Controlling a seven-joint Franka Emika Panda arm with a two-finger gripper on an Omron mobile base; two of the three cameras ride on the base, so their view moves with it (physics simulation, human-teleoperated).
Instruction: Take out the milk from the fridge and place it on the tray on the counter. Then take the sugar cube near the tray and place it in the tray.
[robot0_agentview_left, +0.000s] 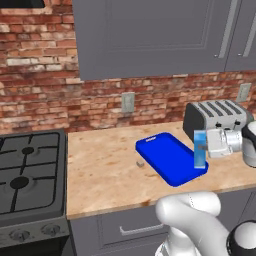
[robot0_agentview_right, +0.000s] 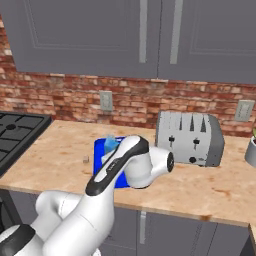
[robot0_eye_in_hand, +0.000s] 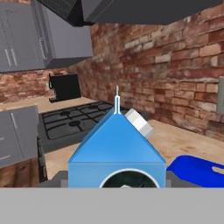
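Light-blue and gable-topped, the small rectangular milk carton (robot0_agentview_left: 200, 148) hangs upright in the two-finger gripper (robot0_agentview_left: 206, 142) of the white arm, the jaws partly closed on its sides from the toaster side, so it is carried rather than standing on anything. It sits over the right end of the flat bright blue tray with rounded corners (robot0_agentview_left: 165, 152), its base still well above the tray floor. Holding it upright looks deliberate: a tall narrow carton would tip if set down crooked. In the hand view the carton's gable and grey-white cap fill the foreground, with the tray's blue rim to the right. The tray lies on the light wooden butcher-block counter (robot0_agentview_left: 105, 170), between the black gas stove (robot0_agentview_left: 27, 175) and the silver four-slot toaster (robot0_agentview_left: 216, 117). The tiny pale grey-white sugar cube (robot0_agentview_left: 140, 163) rests on the wood just beside the tray's left edge, untouched, so that step is not yet done.
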